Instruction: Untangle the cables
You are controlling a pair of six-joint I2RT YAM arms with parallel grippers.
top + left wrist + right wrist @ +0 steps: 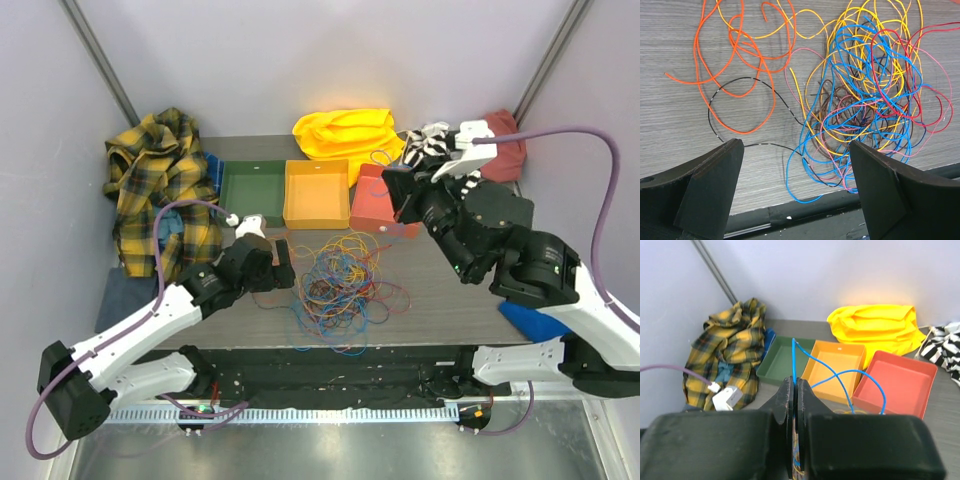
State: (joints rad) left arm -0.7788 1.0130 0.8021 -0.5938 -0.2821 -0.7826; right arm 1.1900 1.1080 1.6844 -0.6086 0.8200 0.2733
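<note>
The cables (340, 285) lie in one loose, many-coloured heap on the table (450, 290), near its front edge and between the two arms, just short of the row of trays. The left gripper (795, 150) hovers low at the heap's left side with its jaws spread wide and nothing between them. Below it an orange wire (735, 40) and a black wire (742, 79) sprawl off to the left, clear of the dense knot. The right gripper (794, 385) is raised over the red tray (370, 205), pinched tight on a blue wire (793, 360) that rises from between its fingertips and loops away. These strands look very light, limp and springy, probably slick, so a pull on one would likely drag its neighbours along. The best hold is likely a free end or an outlying loop, with the heap pinned by the other gripper.
</note>
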